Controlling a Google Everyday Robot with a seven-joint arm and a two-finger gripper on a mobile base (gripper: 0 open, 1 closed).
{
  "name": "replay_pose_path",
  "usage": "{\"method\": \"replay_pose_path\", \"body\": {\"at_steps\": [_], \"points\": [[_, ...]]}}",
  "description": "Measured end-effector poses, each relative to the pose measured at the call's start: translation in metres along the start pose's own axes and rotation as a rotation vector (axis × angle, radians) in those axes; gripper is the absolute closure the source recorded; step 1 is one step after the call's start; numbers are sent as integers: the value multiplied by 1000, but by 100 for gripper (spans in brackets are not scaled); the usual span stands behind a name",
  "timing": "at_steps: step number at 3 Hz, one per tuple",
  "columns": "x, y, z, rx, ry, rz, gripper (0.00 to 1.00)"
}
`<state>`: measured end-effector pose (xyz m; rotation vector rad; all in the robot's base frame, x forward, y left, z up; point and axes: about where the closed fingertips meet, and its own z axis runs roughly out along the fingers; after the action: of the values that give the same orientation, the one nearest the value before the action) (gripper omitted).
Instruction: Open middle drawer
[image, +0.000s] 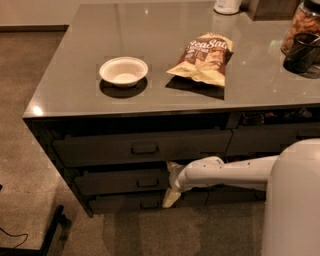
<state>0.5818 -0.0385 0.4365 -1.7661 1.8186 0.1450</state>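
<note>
The middle drawer (120, 182) is a dark grey-brown front with a small bar handle (147, 183), set between the taller top drawer (100, 149) and the slim bottom drawer (120, 204). It looks shut or nearly shut. My gripper (171, 182) is at the end of the white arm (230, 172), which reaches in from the right. It is at the middle drawer's right end, just right of the handle. Its fingers are spread apart, one above (173, 166) and one below (169, 199), with nothing held.
On the grey counter (75, 85) sit a white bowl (123, 71), a chip bag (205, 59), a jar (300, 25) and a dark cup (301, 52) at the far right. A black stand leg (52, 227) lies on the floor at the lower left. My white body (295, 200) fills the lower right.
</note>
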Motion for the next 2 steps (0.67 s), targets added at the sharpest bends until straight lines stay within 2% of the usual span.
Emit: {"method": "replay_pose_path", "body": {"at_steps": [1, 2], "points": [[19, -11, 33, -39, 22, 38, 0], [19, -11, 33, -40, 22, 38, 0]]}}
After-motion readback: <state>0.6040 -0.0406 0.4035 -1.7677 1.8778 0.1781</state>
